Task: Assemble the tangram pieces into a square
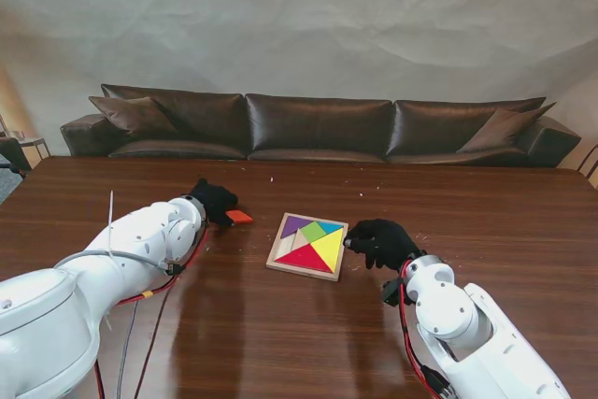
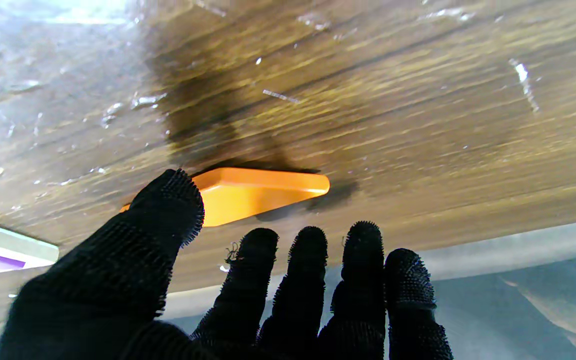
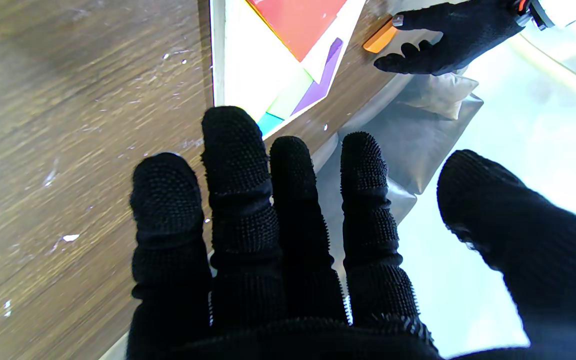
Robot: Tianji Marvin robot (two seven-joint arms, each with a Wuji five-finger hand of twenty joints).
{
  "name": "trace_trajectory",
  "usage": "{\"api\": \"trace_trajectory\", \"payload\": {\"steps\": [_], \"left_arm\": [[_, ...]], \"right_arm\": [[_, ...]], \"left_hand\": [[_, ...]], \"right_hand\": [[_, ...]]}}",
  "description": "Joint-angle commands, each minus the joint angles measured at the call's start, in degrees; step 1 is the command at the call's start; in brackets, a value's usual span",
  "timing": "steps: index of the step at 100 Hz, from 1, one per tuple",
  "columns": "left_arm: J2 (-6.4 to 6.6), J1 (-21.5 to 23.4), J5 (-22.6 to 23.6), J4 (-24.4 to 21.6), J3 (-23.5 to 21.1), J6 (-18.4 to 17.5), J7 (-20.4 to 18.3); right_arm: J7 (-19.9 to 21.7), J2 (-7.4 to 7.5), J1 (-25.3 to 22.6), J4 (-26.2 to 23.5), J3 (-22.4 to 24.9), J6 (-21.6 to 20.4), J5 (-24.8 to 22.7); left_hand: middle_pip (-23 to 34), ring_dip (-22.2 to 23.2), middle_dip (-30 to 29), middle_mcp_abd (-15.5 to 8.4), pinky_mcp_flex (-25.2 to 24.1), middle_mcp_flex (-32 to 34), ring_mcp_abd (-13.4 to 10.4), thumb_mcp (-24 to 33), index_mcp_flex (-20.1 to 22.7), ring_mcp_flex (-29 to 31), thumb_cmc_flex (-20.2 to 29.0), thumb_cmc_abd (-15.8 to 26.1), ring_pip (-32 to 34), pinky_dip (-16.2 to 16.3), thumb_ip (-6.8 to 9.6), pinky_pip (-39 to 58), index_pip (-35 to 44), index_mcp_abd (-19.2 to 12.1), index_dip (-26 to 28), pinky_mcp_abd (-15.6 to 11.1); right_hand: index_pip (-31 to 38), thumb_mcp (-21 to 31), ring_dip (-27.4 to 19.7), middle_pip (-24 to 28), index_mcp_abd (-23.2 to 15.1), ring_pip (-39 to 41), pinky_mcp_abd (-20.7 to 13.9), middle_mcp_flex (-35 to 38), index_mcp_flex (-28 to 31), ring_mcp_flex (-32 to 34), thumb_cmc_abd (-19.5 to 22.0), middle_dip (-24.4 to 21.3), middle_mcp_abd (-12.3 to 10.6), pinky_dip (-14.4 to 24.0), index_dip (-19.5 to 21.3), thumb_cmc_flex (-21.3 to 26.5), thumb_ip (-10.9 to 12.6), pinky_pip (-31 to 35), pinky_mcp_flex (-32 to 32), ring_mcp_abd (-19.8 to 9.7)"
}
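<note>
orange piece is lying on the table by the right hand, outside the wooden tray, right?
Not quite: the orange piece lies on the table beside the left hand, not the right hand. The stand view shows it left of the wooden tray, outside it; the left wrist view shows it close to that hand's thumb.

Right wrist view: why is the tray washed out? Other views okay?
Right wrist: tangram tray overexposed, pale pieces blown white; background bright too. Left wrist: sharp on the orange piece, window glare on the table. Stand view: evenly lit, soft sheen on the wood.
</note>
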Motion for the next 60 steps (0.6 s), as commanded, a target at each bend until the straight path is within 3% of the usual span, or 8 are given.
{"api": "trace_trajectory", "payload": {"steps": [1,13,38,50,60], "left_arm": [[-0.79,-0.1,-0.5,0.9,0.4,-0.5,-0.6],[-2.10,-0.1,-1.6,3.5,1.2,-1.4,0.0],[-2.40,0.9,-2.2,3.5,0.0,-1.1,0.3],[-2.33,1.4,-2.3,3.6,-0.3,-1.4,0.9],[-2.27,2.0,-2.1,3.6,-0.5,-1.5,2.3]], "right_arm": [[0.8,-0.19,-0.2,0.0,-0.1,0.0,0.2],[0.9,-0.20,-0.2,0.0,-0.1,0.1,0.4],[0.9,-0.21,-0.2,0.0,0.0,0.4,0.4],[1.0,-0.21,-0.3,0.0,0.0,0.5,0.5],[1.0,-0.22,-0.2,0.0,0.0,0.5,0.6]], "left_hand": [[-0.7,-0.6,-0.6,-0.3,-1.4,-1.4,0.3,0.4,0.3,-1.2,-0.2,2.0,-0.8,1.2,2.44,-0.5,0.1,-0.7,0.5,-0.2],[-0.7,-0.6,-0.8,-0.5,-1.4,-1.1,0.2,0.7,0.2,-1.0,0.0,2.1,-0.7,1.3,2.43,-0.6,0.2,-1.3,0.7,-0.2],[-0.5,-0.5,-0.9,-0.4,-1.2,-1.0,0.4,0.6,-0.1,-1.0,0.4,3.0,-0.6,1.4,2.47,-0.9,0.1,-2.5,0.9,-0.1],[0.4,-0.4,-0.6,-1.5,-0.7,0.8,0.6,1.1,3.6,-0.3,1.4,2.8,-0.2,1.5,2.65,-0.7,2.2,-4.5,1.9,0.0],[2.5,-0.1,1.1,-2.7,0.9,4.2,0.6,4.1,8.0,1.7,2.0,0.7,1.0,1.5,2.52,0.7,7.7,-6.3,6.9,0.5]], "right_hand": [[1.1,-0.5,0.0,0.1,0.0,0.7,0.8,1.2,1.6,2.8,0.8,0.1,0.6,-0.5,-0.5,0.7,-1.0,1.7,-7.2,0.5],[1.1,-0.5,0.0,0.1,0.0,0.7,0.8,1.4,1.6,2.8,0.8,0.1,0.7,-0.5,-0.6,0.8,-1.0,1.8,-7.1,0.5],[1.2,-0.4,0.0,0.0,0.3,0.5,0.8,1.6,1.8,3.0,0.8,0.1,0.7,-0.6,-0.7,0.7,-1.0,1.8,-6.9,0.5],[1.3,-0.4,0.0,0.0,0.3,0.5,0.9,1.7,1.9,3.1,0.7,0.1,0.6,-0.6,-0.7,0.8,-1.1,1.8,-6.9,0.4],[1.3,-0.4,0.0,0.0,0.3,0.5,1.0,1.8,1.9,3.2,0.7,0.2,0.7,-0.6,-0.8,0.8,-1.1,1.8,-6.8,0.5]]}}
